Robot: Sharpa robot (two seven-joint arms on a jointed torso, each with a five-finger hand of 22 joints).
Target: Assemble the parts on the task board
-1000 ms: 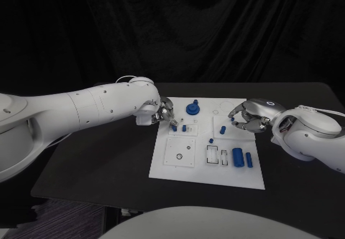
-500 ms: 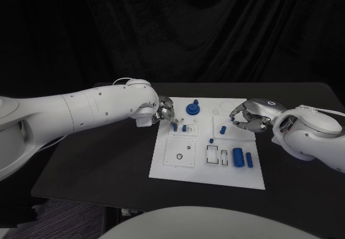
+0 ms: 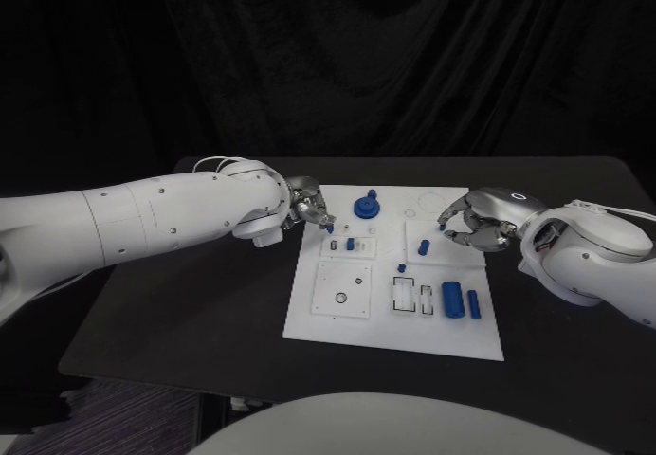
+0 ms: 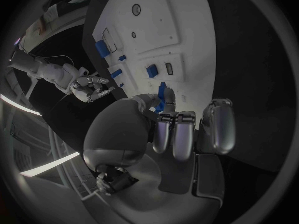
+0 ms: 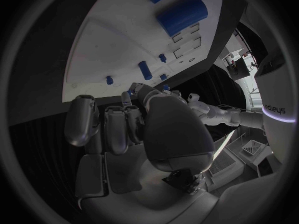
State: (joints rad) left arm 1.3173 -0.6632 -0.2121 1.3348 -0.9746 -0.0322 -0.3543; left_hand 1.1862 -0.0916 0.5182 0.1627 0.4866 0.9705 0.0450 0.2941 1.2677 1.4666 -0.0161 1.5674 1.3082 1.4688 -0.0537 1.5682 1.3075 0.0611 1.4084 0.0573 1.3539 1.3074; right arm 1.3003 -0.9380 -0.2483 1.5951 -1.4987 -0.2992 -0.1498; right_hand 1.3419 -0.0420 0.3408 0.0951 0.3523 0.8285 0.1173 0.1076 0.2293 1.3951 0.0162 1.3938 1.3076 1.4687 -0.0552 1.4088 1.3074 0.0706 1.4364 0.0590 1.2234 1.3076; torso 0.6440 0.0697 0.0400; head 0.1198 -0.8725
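Left robot hand (image 4: 165, 122) pinches a small blue part (image 4: 162, 93) just above the board's (image 3: 355, 322) left edge. Right robot hand (image 3: 472, 227) curled; whether it holds anything, cannot tell. Part likely light, rigid, slick plastic; best pinched by its flat sides.

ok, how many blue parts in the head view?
7. One part pinched by the left hand; knob and block far left on the task board; peg and small stud mid-board; thick cylinder and thin cylinder near right. The right hand may hide more.
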